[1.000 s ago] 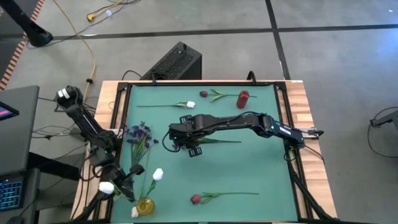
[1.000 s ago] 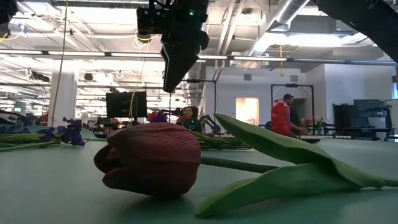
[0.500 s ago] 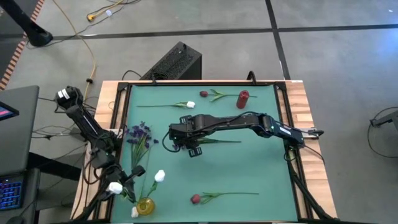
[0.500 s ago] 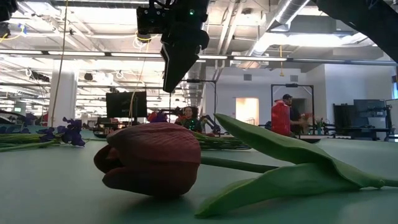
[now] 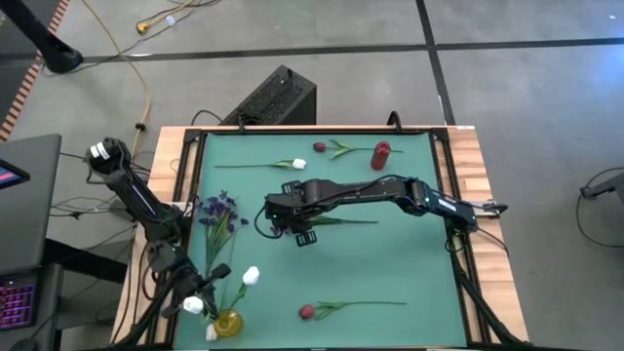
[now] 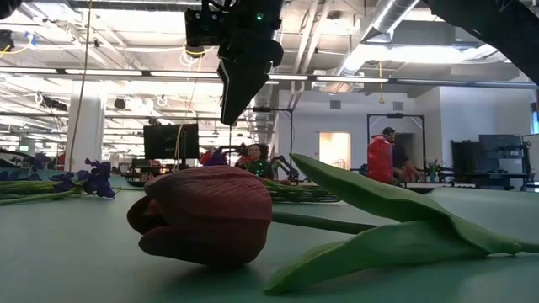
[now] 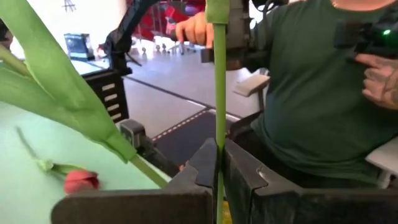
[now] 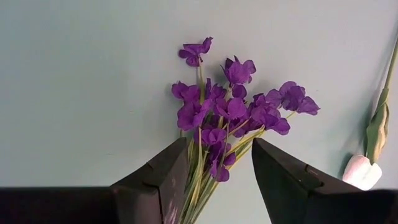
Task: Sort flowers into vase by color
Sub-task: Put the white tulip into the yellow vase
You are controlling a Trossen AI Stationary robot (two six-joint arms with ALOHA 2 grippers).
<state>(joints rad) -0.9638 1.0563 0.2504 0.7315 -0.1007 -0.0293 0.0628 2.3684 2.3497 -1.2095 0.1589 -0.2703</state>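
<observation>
While both arms show in the high view, only the left one carries a flower.
left gripper: clenched on a green stem of a white tulip; it sits at the table's near left corner, and the stem runs up between its fingers in the wrist view.
yellow vase: just beside the left gripper, toward the table's near edge; another white tulip leans out of it.
right gripper: hangs above the middle of the green table, jaws apart, holding nothing; its fingers flank the sprigs in its wrist view without touching them.
purple sprigs: lying flat on the mat beyond the right gripper, toward the left arm; a bunch.
dark red tulip: on the near side of the right gripper, well apart, lying on its side, leaf beside it.
far flowers: a white tulip and a red bud on the far side of the right gripper, with a red vase near them.
person: green shirt, sitting past the left gripper.
writing: none readable.
</observation>
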